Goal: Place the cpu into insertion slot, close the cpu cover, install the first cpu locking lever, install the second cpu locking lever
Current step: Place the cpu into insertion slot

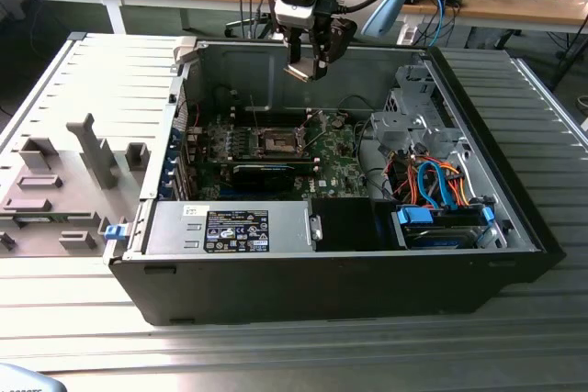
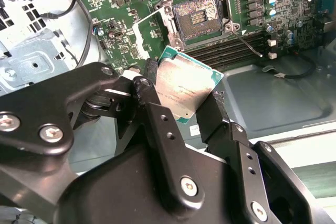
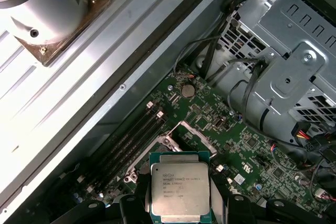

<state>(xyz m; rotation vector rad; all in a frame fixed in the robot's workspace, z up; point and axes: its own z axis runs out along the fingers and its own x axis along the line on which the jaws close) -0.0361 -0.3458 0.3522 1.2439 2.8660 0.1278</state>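
My gripper [image 1: 310, 61] hangs over the open computer case [image 1: 322, 291], and its two black fingers [image 2: 152, 111] are closed on opposite edges of the cpu [image 2: 188, 85], which is held clear of the board with nothing beneath it. In the first wrist view the cpu [image 3: 180, 190] shows its pale metal face framed by a green rim. In the exterior view the insertion slot [image 1: 278, 141] lies on the green motherboard [image 1: 342, 164] at about six o'clock from my gripper, well below it. The slot [image 2: 199, 18] is bare in the second wrist view (its dark contact field sits uncovered inside the silver rim). From the slot, the silver power supply [image 1: 230, 227] sits at seven o'clock, and the orange and blue cables [image 1: 441, 185] at four o'clock.
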